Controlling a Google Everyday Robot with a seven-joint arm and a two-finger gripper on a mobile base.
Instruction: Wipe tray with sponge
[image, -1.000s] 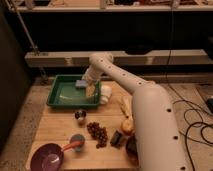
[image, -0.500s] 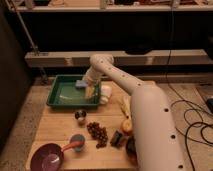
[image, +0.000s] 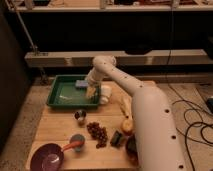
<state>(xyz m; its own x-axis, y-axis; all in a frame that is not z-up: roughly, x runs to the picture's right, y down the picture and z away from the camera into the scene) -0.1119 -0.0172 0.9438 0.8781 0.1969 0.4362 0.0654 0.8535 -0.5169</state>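
A green tray (image: 62, 100) lies on the wooden table at the back left. A blue sponge (image: 81, 84) rests inside the tray near its far right corner. My gripper (image: 91, 92) hangs from the white arm (image: 117, 77) and reaches down over the tray's right edge, just in front of and right of the sponge. I cannot see whether it touches the sponge.
A white cup (image: 106, 94) stands right of the tray. A banana (image: 126, 106), a small metal can (image: 80, 116), grapes (image: 97, 132), a blue cup (image: 77, 142), a purple bowl (image: 47, 157) and some fruit (image: 127, 126) lie on the wooden table (image: 55, 127).
The arm has shifted slightly to the right over the tray's right side. The sponge stays at about the same spot in the tray.
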